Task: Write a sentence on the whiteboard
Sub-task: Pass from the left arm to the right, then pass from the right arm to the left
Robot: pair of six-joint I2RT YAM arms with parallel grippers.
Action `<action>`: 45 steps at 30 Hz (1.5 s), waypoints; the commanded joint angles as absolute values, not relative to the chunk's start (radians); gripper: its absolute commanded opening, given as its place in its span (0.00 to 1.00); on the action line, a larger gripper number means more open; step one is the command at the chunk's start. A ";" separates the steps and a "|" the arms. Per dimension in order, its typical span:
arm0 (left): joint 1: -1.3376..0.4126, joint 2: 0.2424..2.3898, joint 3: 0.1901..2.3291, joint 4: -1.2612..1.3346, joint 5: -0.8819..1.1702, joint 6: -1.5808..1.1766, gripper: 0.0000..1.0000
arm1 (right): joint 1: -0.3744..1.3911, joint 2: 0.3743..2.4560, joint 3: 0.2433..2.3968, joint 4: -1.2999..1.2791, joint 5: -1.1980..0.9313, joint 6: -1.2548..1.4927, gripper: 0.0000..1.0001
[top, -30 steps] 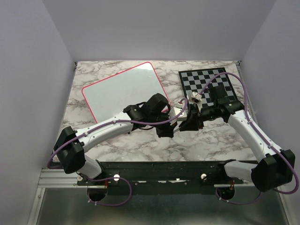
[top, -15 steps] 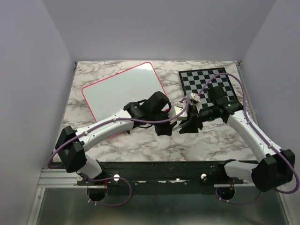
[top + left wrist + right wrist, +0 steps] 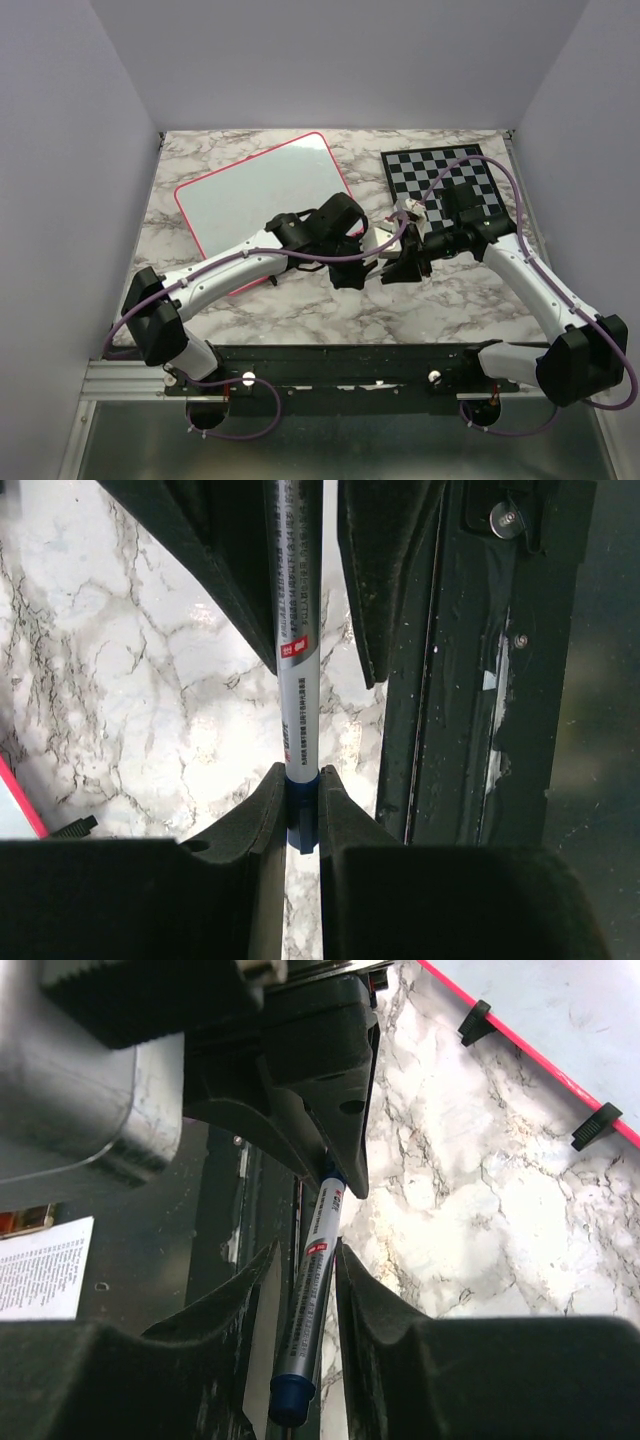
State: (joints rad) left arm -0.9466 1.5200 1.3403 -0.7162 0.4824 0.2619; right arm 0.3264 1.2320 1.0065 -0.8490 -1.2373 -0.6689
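The left gripper (image 3: 300, 792) pinches the blue end of the thin silver marker pen (image 3: 298, 680), likely to pull its cap off; the right gripper (image 3: 305, 1260) sits slightly open around the barrel; the big white whiteboard with a pink-red rim (image 3: 262, 195) lies blank at upper left.

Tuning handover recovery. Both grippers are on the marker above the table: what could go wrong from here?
The left gripper pinches the marker only by its blue end, so a tug could tilt or drop it. The right gripper shows a gap beside the barrel; its hold may slip. A drop would leave the whiteboard blank.
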 commanded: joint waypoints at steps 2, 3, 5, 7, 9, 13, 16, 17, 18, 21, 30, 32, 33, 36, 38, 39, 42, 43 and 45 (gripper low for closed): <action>-0.946 1.542 1.377 -0.746 0.462 0.278 0.00 | 0.334 1.216 0.999 -0.833 -1.261 -0.630 0.37; -0.946 1.543 1.379 -0.749 0.462 0.276 0.00 | 0.334 1.216 0.997 -0.830 -1.262 -0.629 0.36; -0.948 1.548 1.384 -0.749 0.466 0.276 0.00 | 0.334 1.215 0.996 -0.828 -1.264 -0.624 0.34; -0.946 1.551 1.388 -0.752 0.466 0.275 0.00 | 0.334 1.215 0.991 -0.821 -1.267 -0.617 0.29; -0.946 1.554 1.391 -0.752 0.468 0.273 0.00 | 0.334 1.213 0.988 -0.819 -1.267 -0.617 0.16; -0.946 1.545 1.388 -0.732 0.460 0.259 0.03 | 0.334 1.206 0.979 -0.811 -1.262 -0.612 0.01; -0.945 1.522 1.368 -0.692 0.451 0.224 0.13 | 0.334 1.187 0.965 -0.805 -1.250 -0.611 0.01; -0.945 1.500 1.359 -0.677 0.451 0.206 0.17 | 0.334 1.180 0.959 -0.801 -1.246 -0.607 0.01; -0.945 1.490 1.347 -0.660 0.449 0.193 0.23 | 0.334 1.171 0.953 -0.786 -1.241 -0.601 0.01; -0.943 1.424 1.278 -0.571 0.443 0.144 0.47 | 0.334 1.135 0.917 -0.744 -1.223 -0.568 0.01; -0.835 1.010 0.883 -0.025 0.511 -0.142 0.99 | 0.270 1.043 0.891 -0.703 -1.298 -0.483 0.01; -0.784 0.897 0.720 0.171 0.520 -0.259 0.99 | 0.250 1.028 0.890 -0.692 -1.333 -0.450 0.01; -0.770 0.870 0.678 0.225 0.529 -0.282 0.99 | 0.249 1.019 0.888 -0.668 -1.342 -0.436 0.00; -0.764 0.835 0.578 0.342 0.535 -0.327 0.99 | 0.241 0.994 0.871 -0.605 -1.370 -0.365 0.01; -0.765 0.854 0.540 0.428 0.549 -0.340 0.99 | 0.239 0.988 0.867 -0.582 -1.390 -0.324 0.01; -0.765 0.865 0.534 0.457 0.557 -0.350 0.99 | 0.238 0.991 0.864 -0.559 -1.396 -0.308 0.01; -0.772 0.931 0.549 0.529 0.601 -0.354 0.99 | 0.236 0.992 0.856 -0.526 -1.410 -0.272 0.01; -0.778 0.952 0.558 0.554 0.629 -0.354 0.98 | 0.235 0.991 0.853 -0.520 -1.413 -0.259 0.00; -0.799 1.012 0.594 0.568 0.652 -0.348 0.95 | 0.233 0.988 0.845 -0.500 -1.414 -0.245 0.01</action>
State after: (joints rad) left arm -0.7692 0.9424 0.5423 0.3927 0.5541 -0.3279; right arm 0.2409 0.9958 0.8680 -0.5758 -1.3594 -0.3180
